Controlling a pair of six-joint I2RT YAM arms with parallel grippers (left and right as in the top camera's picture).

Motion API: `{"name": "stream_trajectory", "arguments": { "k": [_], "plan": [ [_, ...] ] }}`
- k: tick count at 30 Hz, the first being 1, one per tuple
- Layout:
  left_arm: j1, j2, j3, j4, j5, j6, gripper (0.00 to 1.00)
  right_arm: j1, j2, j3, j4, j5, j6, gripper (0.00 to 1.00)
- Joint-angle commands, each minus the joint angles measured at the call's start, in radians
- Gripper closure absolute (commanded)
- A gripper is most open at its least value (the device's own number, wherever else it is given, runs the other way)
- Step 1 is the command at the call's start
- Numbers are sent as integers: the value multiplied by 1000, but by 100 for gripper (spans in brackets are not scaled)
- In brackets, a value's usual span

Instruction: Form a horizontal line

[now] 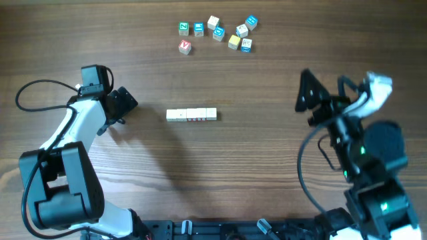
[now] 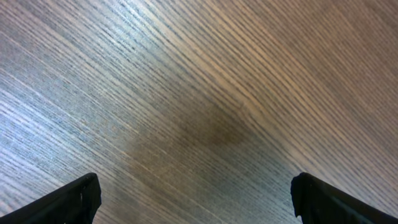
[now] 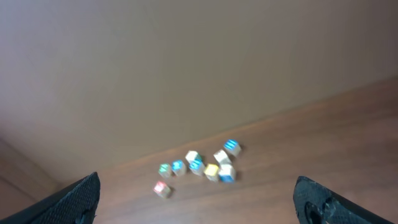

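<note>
Overhead, the wooden worktop (image 1: 280, 167) carries everything, with 1 arm standing at each side. The left claw (image 2: 196, 198) hangs released over bare wood, fingers spread wide. The right claw (image 3: 196, 198) is likewise released, grasping nothing. The horizontal line (image 1: 191, 115) lies mid-worktop between the arms, a straight row of small pale cubes touching side to side, well apart from the loose cluster of coloured cubes (image 1: 217, 32) farther back. These cubes look light, stiff and smooth-faced, so I'd judge a stray nudge could break the row. Better to pinch 1 cube across 2 opposite flat faces.
</note>
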Motion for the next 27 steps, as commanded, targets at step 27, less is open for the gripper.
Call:
{"name": "stream_trajectory", "arguments": {
  "k": [27],
  "plan": [
    [6, 4, -6, 3, -6, -10, 0, -41, -624, -743, 655, 10, -11, 0]
  ]
}}
